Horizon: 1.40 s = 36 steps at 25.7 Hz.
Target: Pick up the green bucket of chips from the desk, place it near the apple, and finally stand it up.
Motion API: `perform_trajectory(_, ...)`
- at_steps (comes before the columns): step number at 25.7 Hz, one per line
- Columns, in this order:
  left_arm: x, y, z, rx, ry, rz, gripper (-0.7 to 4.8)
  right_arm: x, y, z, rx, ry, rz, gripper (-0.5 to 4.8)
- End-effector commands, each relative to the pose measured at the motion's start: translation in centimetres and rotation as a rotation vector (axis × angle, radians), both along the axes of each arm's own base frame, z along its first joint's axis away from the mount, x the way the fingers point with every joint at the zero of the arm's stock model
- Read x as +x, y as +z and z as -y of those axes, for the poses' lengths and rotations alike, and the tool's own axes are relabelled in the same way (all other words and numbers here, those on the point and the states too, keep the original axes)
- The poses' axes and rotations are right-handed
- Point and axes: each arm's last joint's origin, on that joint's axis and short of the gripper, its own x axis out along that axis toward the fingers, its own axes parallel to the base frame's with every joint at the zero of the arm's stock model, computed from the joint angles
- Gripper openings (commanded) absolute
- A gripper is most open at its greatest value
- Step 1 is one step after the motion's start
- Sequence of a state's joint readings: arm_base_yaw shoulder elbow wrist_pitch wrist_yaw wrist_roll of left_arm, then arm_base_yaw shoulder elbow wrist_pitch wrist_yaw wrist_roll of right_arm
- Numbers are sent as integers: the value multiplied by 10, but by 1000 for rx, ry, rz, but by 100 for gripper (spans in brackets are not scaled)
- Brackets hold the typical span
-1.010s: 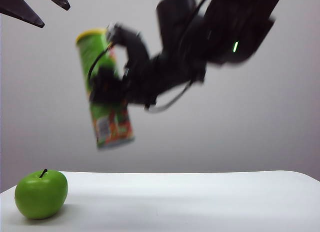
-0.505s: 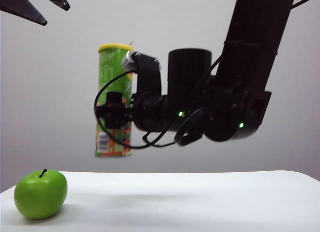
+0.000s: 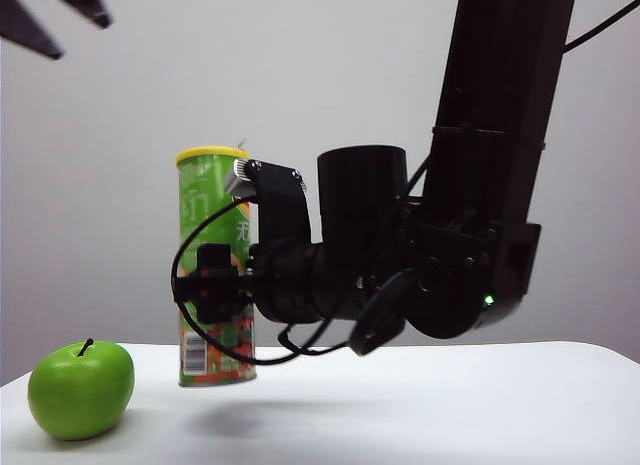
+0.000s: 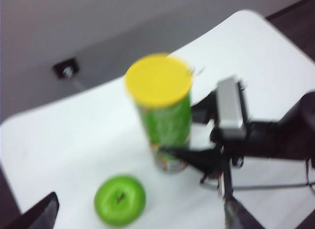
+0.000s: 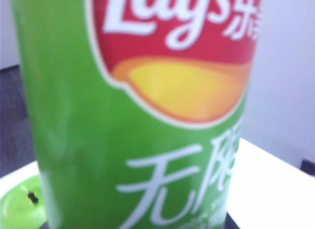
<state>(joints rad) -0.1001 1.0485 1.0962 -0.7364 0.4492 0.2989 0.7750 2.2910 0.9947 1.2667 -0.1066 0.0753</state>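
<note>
We see the right pincer (image 3: 222, 297) clamped on the can (image 3: 211, 235), gripping it across its lower middle from the side. The can stands upright, yellow lid (image 4: 158, 79) on top and grey base at the bottom. From the exterior view its base hangs a little above the counter (image 3: 450, 405), with a soft shadow below it.

The apple (image 3: 81, 388) rests on the counter's left end, stem up, near the can but apart from it, with a strip of bare white between them. The right arm (image 3: 500, 135) comes down steeply from the upper right and its wrist lies level, reaching toward the left side of the counter. A black cable (image 3: 200, 335) loops below the wrist in front of the can's lower part.

The right wrist view is filled by the can's green wall and its red and yellow logo (image 5: 182, 51), with a sliver of the apple at the edge.

The left pincer (image 4: 138, 216) hangs high above the counter, its two dark fingers (image 4: 37, 214) spread wide and holding nothing. From up there, we look down on the lid, the apple and the right pincer beside the can.
</note>
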Motion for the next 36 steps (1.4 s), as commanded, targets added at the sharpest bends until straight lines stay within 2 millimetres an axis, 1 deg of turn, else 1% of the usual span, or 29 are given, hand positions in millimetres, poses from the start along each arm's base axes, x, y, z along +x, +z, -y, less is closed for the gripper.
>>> perform_trajectory(1,-22,-10,-7,-26,35,-4,434,-1,3,0,19,1,4,264)
perform_trajectory(5,-56,-25,-12,-58,59,16,434,-2,-4,1,14,1,-16,264)
perform_trajectory(9,-85,-32,-13,-102,87,62,434,-1,-15,2,16,-9,-44,264)
perform_trajectory(10,-95,-33,-14,-114,97,92,434,1,-16,2,47,-18,-36,264)
perform_trajectory(13,-110,-30,-15,-120,114,149,434,4,-16,0,62,-21,-58,264)
perform_trajectory(15,-116,-28,-15,-133,122,174,434,6,-16,-1,50,-21,-69,265)
perform_trajectory(19,-117,-28,-15,-165,143,149,434,7,-16,-2,38,-21,-65,266)
perform_trajectory(21,-117,-28,-15,-169,142,146,435,7,-16,-2,35,-21,-62,279)
perform_trajectory(28,-117,-28,-15,-168,142,146,434,7,-16,-2,8,-17,-28,285)
perform_trajectory(29,-117,-28,-15,-168,142,146,434,6,-16,-2,8,-12,-28,297)
perform_trajectory(31,-117,-28,-15,-168,142,146,434,6,-16,-3,8,-5,-29,358)
perform_trajectory(32,-117,-28,-15,-168,142,146,434,5,-16,-3,8,-4,-29,376)
perform_trajectory(35,-117,-28,-15,-168,141,146,434,4,-16,-5,8,2,-28,379)
perform_trajectory(36,-117,-28,-15,-168,142,146,434,3,-16,-6,9,6,-28,433)
